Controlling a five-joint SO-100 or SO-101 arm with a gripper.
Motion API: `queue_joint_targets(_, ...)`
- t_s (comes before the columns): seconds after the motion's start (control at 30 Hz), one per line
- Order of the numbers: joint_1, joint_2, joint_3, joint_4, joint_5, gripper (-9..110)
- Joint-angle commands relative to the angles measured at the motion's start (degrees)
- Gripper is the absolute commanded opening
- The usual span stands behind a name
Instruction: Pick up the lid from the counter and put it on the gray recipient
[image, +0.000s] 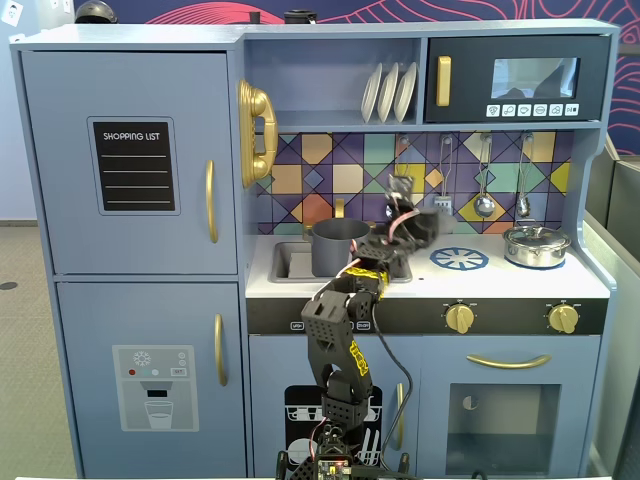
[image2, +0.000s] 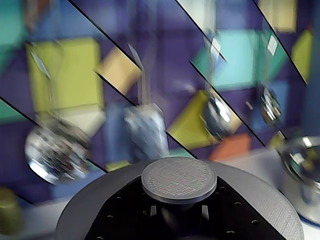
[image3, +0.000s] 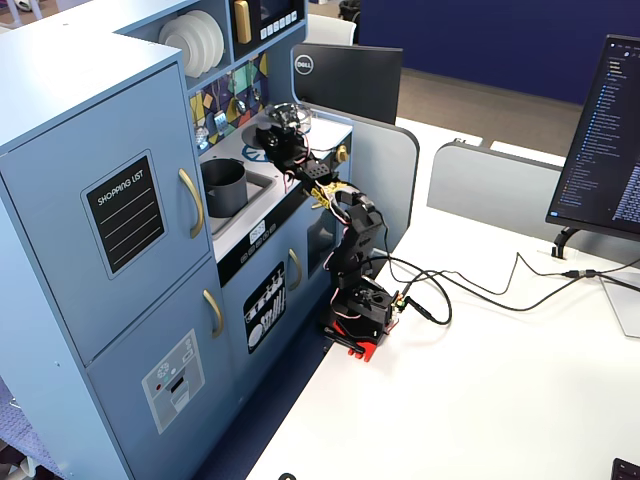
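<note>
Now, my gripper (image: 418, 228): I am clenching the lid's knob (image2: 179, 180).
Lid (image2: 260, 200): riding just below my wrist, off the counter.
Gray pot (image: 340, 246): sitting in the sink to my left in a fixed view.

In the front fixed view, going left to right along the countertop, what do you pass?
Sink → gray pot → end effector holding the lid → blue-and-white burner print → shiny steel pot.
</note>
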Motion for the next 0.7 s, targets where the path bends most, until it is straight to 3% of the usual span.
queue_joint_targets(0.0, -5.4, 7.3, -6.9, 5.4, 0.8, 0)
queue_joint_targets(0.23, -14.8, 10.8, -7.1, 12.0, 2.5, 0)
queue_joint_targets(0.67, -22.2, 11.2, 0.0, 10.8, 2.1, 0)
